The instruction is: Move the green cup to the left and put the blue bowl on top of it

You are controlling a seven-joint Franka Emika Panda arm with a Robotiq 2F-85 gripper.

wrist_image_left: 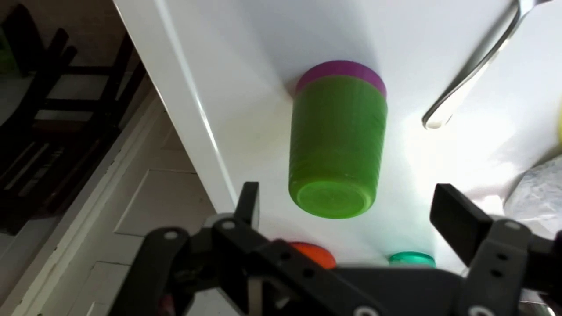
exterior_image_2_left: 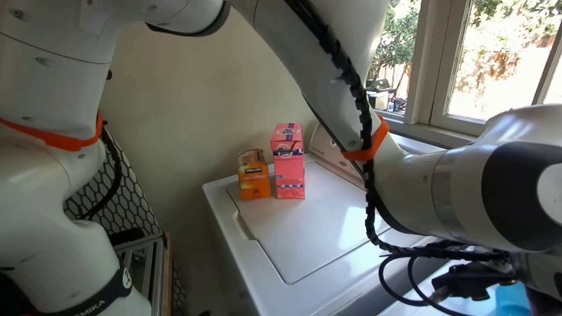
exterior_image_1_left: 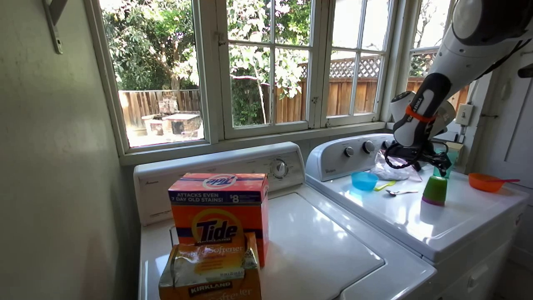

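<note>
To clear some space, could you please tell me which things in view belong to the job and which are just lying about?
For the job:
green cup
blue bowl

Just lying about:
orange bowl
pink utensil
teal cup
metal spoon
yellow utensil
plastic bag
Tide box
softener box

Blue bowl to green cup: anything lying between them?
Yes, in an exterior view: a yellow-green utensil by the blue bowl, then a metal spoon whose handle points toward the green cup.
</note>
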